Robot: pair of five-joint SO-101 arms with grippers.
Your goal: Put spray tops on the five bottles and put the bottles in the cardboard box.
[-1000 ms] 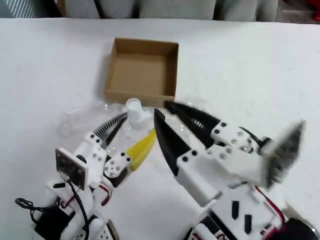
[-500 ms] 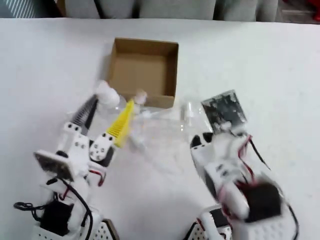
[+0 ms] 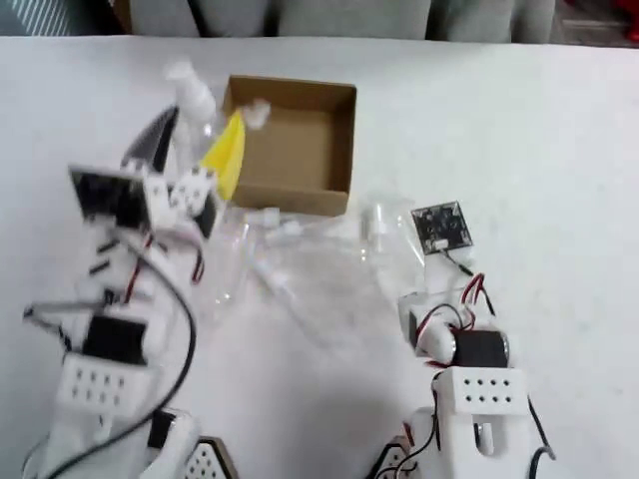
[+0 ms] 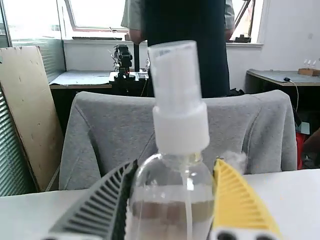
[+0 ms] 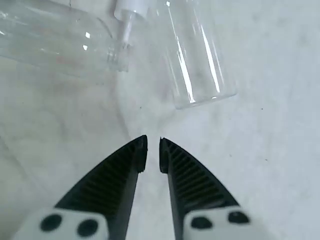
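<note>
Partly cropped: bottle in left pincer

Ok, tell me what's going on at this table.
The left gripper is shut on a clear bottle with a spray top fitted, held upright at the side of the cardboard box. The right gripper is shut and empty, pointing down at the table by loose bottles lying there.

Left hand raised the bottle beside the cardboard box; right hand retracted, closed.
</note>
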